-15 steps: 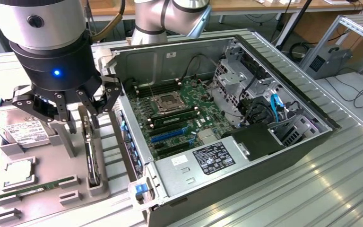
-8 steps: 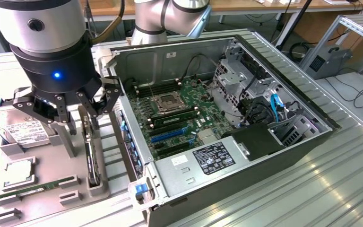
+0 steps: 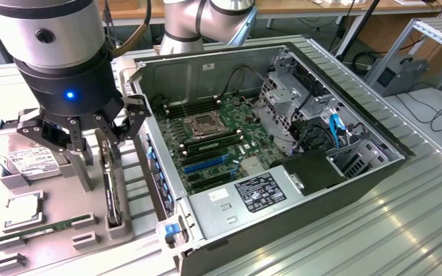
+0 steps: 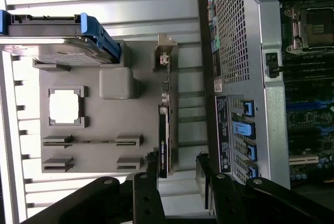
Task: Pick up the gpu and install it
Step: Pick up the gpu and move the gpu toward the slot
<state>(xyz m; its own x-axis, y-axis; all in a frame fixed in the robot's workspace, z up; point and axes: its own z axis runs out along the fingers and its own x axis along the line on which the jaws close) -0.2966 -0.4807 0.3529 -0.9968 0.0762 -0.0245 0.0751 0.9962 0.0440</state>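
Gripper [image 3: 90, 146] spread wide, holding nothing, hovering above gpu [image 3: 112, 198]; gpu stands edge-on in grey holder [image 3: 52, 230] just beside PC case [image 3: 344, 184]; card looks off-centre between jaws; I'd centre first, descend straight, clamp flat faces, clear of bracket end.

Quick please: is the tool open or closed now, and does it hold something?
Tool: open, holding nothing; the gpu sits ungripped in the grey holder.
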